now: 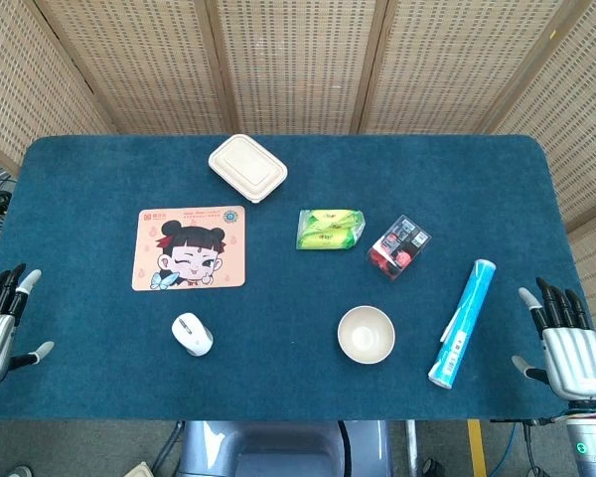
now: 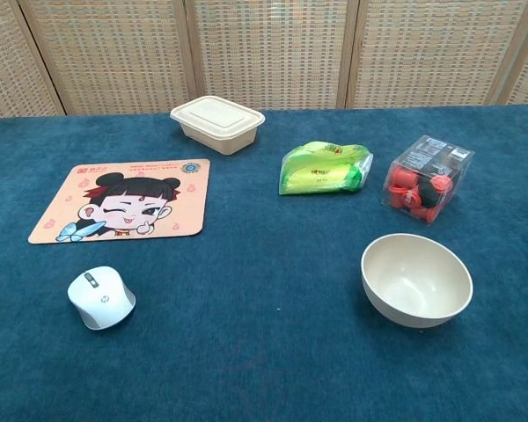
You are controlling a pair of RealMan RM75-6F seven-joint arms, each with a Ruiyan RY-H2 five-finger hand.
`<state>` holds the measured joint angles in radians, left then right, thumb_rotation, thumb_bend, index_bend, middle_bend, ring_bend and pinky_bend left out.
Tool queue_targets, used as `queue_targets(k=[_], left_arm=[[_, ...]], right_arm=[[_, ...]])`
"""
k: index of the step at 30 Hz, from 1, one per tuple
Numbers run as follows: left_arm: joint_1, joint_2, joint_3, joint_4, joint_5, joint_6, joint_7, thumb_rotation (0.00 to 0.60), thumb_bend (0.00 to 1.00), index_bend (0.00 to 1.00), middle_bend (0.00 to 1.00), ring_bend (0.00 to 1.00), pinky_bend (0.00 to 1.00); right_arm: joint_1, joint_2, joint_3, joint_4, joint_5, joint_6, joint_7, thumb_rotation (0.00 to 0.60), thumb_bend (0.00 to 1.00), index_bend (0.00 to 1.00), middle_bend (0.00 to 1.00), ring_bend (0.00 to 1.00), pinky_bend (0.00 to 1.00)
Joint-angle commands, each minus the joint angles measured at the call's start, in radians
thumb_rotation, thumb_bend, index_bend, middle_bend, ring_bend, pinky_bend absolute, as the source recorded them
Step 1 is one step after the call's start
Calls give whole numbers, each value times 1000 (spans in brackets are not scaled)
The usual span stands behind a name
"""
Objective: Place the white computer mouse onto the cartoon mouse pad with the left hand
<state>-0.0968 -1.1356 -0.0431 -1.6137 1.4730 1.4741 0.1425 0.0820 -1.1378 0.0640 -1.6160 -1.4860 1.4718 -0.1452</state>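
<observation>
The left hand (image 1: pixel 2 323) hovers at the counter's (image 1: pixel 278 388) nine o'clock edge, fingers spread, holding nothing. The right hand (image 1: pixel 566 343) hovers at the three o'clock edge, likewise spread and empty. Neither hand shows in the chest view.

The white computer mouse (image 1: pixel 192 334) lies on the blue cloth at about three o'clock from the left hand, apart from it. The cartoon mouse pad (image 1: pixel 190 247) lies flat just beyond the mouse, at its twelve o'clock, not touching it.

At three o'clock from the mouse stands a cream bowl (image 1: pixel 366 334). A lidded beige box (image 1: pixel 247 167) sits at one o'clock from the pad.
</observation>
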Motion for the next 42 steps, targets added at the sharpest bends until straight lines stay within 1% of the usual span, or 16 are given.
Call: queue_targets(k=[1,12,23,30,32,37,42], left_arm=[[-1,0,0,-2,0,-1,2,600,88,0,0,0,0],[-1,4,1,-3,4,-1,-11,600,92,0,0,0,0],[-9,0,5,-1,5,-18,-2,600,95,0,0,0,0],[-25,-4,16,-7,25,-43,6,600,101,0,0,0,0],[-48,1,27,-11,48,-79,20,600,105,0,0,0,0],[-89,24,24,-31,61,-132,58,600,119,0,0,0,0],[-158,30,29,-65,99,-220,91,600,122,0,0,0,0]], right_arm=[[-1,0,0,0,1,0,0,600,53,104,0,0,0],[-2,1,-6,-9,-9,2,-9,600,53,103,0,0,0],[2,-7,-8,-2,-5,-8,-20,600,53,103,0,0,0],[4,-10,-8,-2,2,-18,-23,600,53,103,0,0,0],[3,-8,-5,-4,8,-16,-16,600,53,104,0,0,0],[1,-4,-4,-5,6,-11,-4,600,53,103,0,0,0],[1,-3,-5,-4,4,-11,1,600,53,103,0,0,0]])
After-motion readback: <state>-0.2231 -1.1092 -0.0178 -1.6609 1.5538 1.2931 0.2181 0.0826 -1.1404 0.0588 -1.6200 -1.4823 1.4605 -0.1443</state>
